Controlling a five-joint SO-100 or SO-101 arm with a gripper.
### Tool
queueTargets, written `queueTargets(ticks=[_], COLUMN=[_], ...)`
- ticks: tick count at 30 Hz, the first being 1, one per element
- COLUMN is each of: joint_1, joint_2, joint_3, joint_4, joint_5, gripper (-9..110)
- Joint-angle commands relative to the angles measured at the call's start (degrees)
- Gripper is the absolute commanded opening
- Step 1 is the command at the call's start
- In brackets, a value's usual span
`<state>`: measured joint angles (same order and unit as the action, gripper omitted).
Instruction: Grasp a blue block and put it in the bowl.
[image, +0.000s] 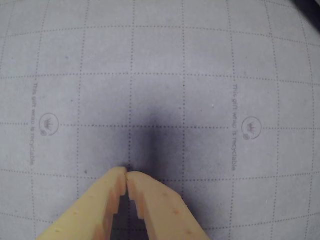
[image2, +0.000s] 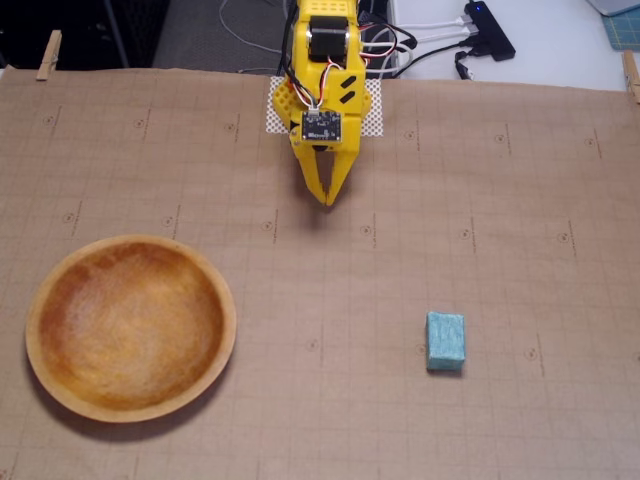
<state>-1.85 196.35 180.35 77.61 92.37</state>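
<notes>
In the fixed view the teal-blue block (image2: 446, 341) lies on the brown gridded paper at the lower right. The wide wooden bowl (image2: 130, 325) sits at the lower left and is empty. My yellow gripper (image2: 328, 199) hangs near the top middle, fingertips together and holding nothing, well away from the block and the bowl. In the wrist view the gripper (image: 126, 173) enters from the bottom edge with its tips touching, over bare gridded paper. Neither the block nor the bowl shows in the wrist view.
The yellow arm base (image2: 325, 60) stands on a white mesh pad (image2: 372, 110) at the paper's far edge. Cables and a black hub (image2: 488, 28) lie behind it. Wooden clothespins (image2: 48, 55) clip the paper's far corners.
</notes>
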Motion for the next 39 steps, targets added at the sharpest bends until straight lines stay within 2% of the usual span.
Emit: queueTargets(ticks=[1, 6, 39], joint_1=[-0.5, -0.5, -0.6], joint_2=[0.3, 0.6, 0.2], joint_3=[-1.1, -1.6, -42.3], joint_4=[0.0, -0.6, -0.9], joint_5=[0.4, 0.0, 0.1], gripper=[-2, -3, -2])
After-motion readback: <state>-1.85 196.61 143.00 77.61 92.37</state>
